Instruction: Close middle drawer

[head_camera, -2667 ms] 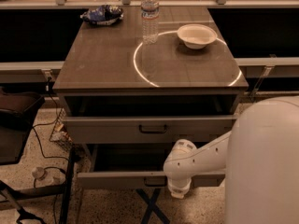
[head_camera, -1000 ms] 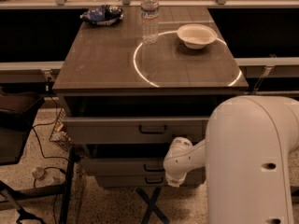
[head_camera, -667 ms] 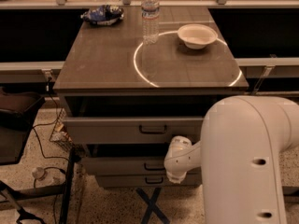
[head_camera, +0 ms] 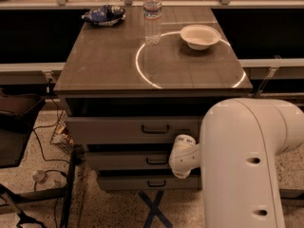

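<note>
Observation: gripper (head_camera: 183, 156) at right end of the middle drawer (head_camera: 128, 160) front, touching or just beside it; how far open cannot be told. Middle drawer is second of three fronts, pushed nearly in, set back under the top drawer (head_camera: 118, 129), which stands further out. Bottle (head_camera: 152, 15) and bowl (head_camera: 200, 35) stand on the far cabinet top (head_camera: 109, 61).

Bulky cream-white moulded arm casing (head_camera: 247, 165) is showing two small dark oval recesses; its rounded cream pincer (head_camera: 183, 158) is sitting at the grey-brown middle drawer (head_camera: 123, 160).
</note>
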Motion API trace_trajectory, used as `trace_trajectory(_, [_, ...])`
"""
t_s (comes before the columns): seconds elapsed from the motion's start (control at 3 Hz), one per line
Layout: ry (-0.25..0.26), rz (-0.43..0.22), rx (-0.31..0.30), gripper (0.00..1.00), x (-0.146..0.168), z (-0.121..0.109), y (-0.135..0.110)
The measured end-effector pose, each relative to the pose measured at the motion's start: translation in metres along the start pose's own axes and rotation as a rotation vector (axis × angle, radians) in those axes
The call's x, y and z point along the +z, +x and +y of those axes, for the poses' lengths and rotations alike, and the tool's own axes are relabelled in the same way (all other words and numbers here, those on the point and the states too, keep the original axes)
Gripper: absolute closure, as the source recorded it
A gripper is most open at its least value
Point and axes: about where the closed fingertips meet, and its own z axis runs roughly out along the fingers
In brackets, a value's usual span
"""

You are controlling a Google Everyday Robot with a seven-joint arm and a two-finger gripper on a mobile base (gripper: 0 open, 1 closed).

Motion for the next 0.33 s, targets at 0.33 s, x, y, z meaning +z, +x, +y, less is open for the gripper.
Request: trace_trajectory(0.33, [0.0, 0.0, 0.0, 1.0, 0.0, 0.0, 0.0])
